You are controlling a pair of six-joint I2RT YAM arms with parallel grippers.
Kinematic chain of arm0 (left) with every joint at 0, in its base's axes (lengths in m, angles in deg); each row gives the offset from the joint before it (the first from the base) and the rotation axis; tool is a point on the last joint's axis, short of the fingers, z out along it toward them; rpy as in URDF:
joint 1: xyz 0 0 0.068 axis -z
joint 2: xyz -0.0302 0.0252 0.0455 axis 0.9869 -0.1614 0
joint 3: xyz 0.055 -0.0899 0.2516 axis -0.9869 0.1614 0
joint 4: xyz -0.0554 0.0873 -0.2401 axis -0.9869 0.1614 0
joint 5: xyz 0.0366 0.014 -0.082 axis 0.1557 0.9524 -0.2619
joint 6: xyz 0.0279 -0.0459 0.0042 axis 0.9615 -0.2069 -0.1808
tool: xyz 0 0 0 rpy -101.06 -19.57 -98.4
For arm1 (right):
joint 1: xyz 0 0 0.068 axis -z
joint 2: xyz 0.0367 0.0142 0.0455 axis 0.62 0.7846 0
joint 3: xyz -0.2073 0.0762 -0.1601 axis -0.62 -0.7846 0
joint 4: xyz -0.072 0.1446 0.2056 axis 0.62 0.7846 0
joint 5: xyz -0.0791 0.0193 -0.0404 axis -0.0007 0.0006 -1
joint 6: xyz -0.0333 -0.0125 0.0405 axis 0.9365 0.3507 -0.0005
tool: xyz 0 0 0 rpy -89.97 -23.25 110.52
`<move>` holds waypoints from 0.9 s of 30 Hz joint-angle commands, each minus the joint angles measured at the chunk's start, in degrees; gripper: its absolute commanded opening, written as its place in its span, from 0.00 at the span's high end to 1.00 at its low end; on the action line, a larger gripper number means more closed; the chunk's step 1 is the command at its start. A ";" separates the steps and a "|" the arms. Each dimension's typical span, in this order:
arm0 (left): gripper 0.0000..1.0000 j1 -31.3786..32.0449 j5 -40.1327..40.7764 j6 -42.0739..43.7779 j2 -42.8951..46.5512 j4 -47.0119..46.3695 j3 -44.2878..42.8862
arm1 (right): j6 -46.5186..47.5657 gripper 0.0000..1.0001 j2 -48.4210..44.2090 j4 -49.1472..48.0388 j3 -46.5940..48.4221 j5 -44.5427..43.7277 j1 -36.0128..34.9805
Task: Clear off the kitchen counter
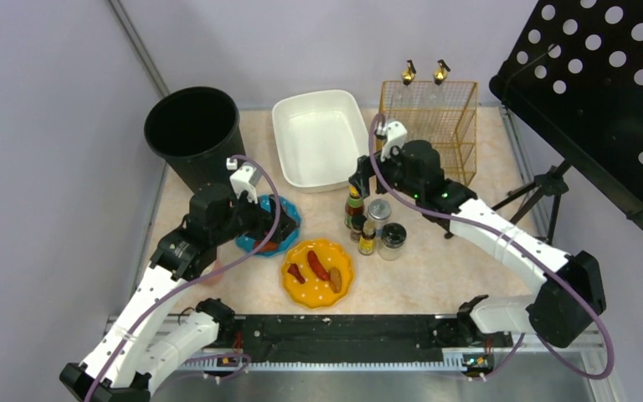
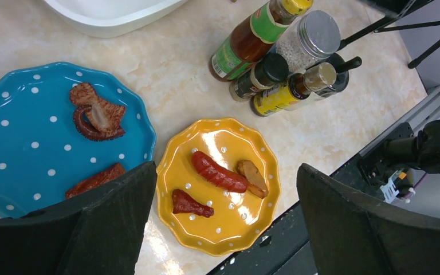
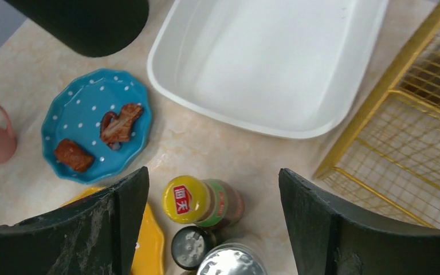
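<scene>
The pale beige marbled table (image 1: 435,276) lies flat in front of both arm bases, edged by metal rails, and it is far from cleared. At its middle stands a tight cluster of 5 upright condiment bottles and jars (image 1: 373,228). To their near left sits a scalloped yellow dotted plate (image 1: 318,272) with 3 pieces of food, and beside that a scalloped blue dotted plate (image 1: 291,213) carrying more scraps. Toward the far edge are a round black bin (image 1: 192,130), a white rectangular basin (image 1: 320,138) and a gold wire rack (image 1: 431,126).

The right gripper (image 3: 212,177) hangs directly above the cluster, jaws wide apart and holding nothing. The yellow-capped sauce bottle (image 3: 186,200) stands below, between the fingers but nearer the one on the blue-plate side. Its long axis runs vertically, toward the wrist camera, so I judge that a straight descent with a slight sideways correction would seat it. This arm is plainly the nearer one; it reaches forward and inward, wrist bent down.

The left gripper (image 2: 226,172) is likewise open and empty, poised over where the 2 plates adjoin, its forearm angled in from the left.
</scene>
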 commanded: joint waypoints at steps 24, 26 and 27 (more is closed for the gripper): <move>0.01 0.10 1.01 1.38 -0.44 -0.38 -0.24 | 1.20 0.29 8.01 2.71 4.49 -9.82 -9.19; 0.01 0.13 0.97 1.35 -0.48 -0.38 -0.24 | 1.27 0.33 8.04 2.68 4.48 -10.37 -9.47; 0.01 0.11 0.95 1.34 -0.51 -0.42 -0.25 | 1.31 0.35 8.12 2.75 4.50 -10.52 -9.51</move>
